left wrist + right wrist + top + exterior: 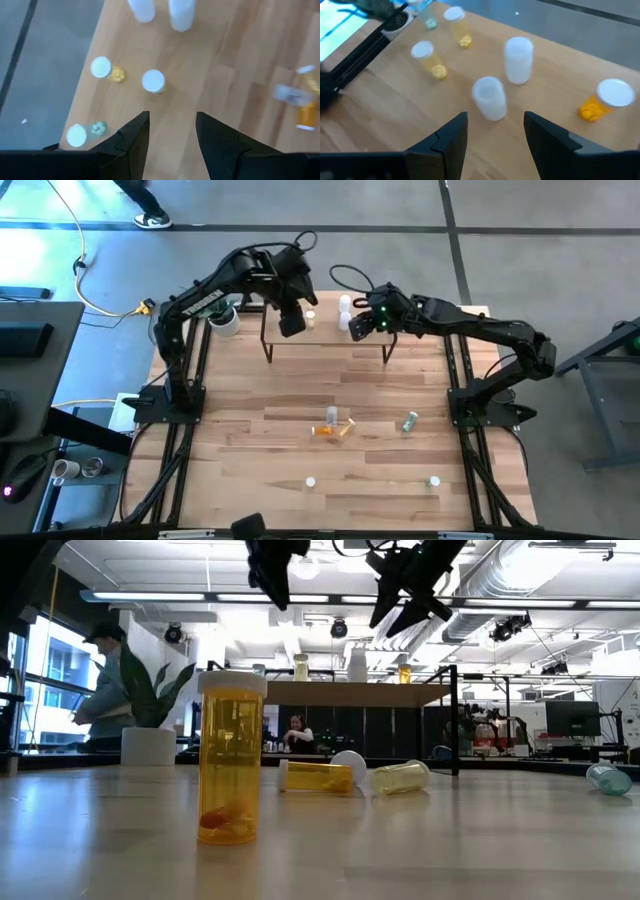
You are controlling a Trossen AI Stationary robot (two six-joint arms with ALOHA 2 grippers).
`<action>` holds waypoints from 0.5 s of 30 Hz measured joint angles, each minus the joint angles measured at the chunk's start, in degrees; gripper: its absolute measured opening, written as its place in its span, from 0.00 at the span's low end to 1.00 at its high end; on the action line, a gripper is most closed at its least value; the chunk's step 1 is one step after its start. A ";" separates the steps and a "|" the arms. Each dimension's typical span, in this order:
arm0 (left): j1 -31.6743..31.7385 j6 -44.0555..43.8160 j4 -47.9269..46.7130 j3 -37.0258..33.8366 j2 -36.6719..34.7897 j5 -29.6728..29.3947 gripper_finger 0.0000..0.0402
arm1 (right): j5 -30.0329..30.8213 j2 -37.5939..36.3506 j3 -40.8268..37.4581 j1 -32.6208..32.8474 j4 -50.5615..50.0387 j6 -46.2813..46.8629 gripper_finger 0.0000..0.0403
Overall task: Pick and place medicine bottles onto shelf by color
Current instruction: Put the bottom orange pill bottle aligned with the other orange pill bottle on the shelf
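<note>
While both hover over the shelf, each tool gapes empty.

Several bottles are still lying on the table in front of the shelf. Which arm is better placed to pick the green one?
Probably the right. The green bottle lies on the right half of the table, near the right arm's base. Both end effectors, left and right, hover open over the shelf.

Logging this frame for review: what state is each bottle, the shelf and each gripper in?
Shelf: upright, bottles on top.
Two white bottles: upright on the shelf.
Orange bottle: upright on the shelf, capped.
Near orange bottle: upright on the table, capped, pills inside.
Orange and yellow bottles: lying on the table.
Green bottle: lying on the table.
Left gripper: fingers open, empty, above the shelf.
Right gripper: fingers open, empty, above the shelf.
</note>
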 joint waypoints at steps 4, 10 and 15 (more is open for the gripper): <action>-0.04 0.00 0.03 0.00 -2.09 3.73 0.38 | 0.50 0.00 0.00 1.83 0.00 -0.52 0.46; -0.04 -1.23 6.61 -9.77 -7.25 7.83 0.38 | 0.55 0.00 0.00 4.06 0.00 -1.57 0.46; -0.11 -3.86 15.81 -25.80 -15.41 7.63 0.38 | 0.52 0.00 0.00 5.51 0.00 -1.57 0.46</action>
